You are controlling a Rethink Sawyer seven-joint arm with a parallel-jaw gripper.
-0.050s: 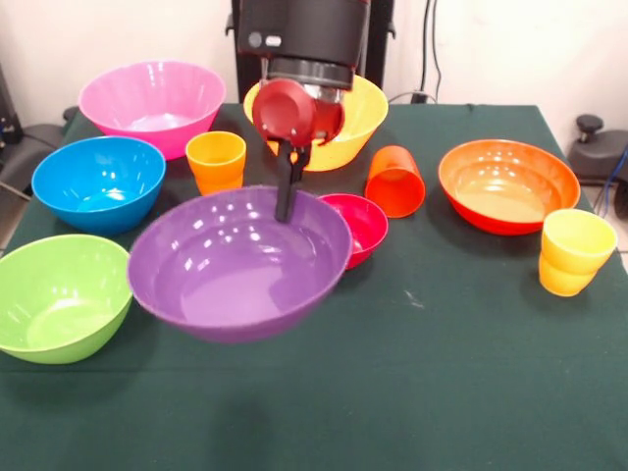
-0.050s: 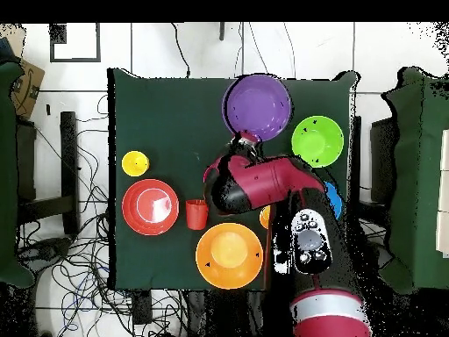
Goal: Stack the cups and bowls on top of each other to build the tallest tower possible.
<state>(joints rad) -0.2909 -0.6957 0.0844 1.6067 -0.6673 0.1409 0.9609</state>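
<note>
At the near left sits the green bowl (image 1: 54,294), with the blue bowl (image 1: 98,183) and pink bowl (image 1: 152,103) farther back. Right of them, the purple bowl (image 1: 238,263) hangs tilted above the cloth, its far rim pinched by the gripper (image 1: 286,206), whose fingers are closed narrow on that thin wall. It looks light, stiff and glossy, so a rim pinch may let it swing or slip; a rim hold remains the only practical grasp. Behind it stands the ribbed orange cup (image 1: 217,161); just right lies the small magenta bowl (image 1: 359,226). Farther right, the red-orange cup (image 1: 396,181) lies on its side, then the orange-red bowl (image 1: 508,183), then the yellow cup (image 1: 573,251).
</note>
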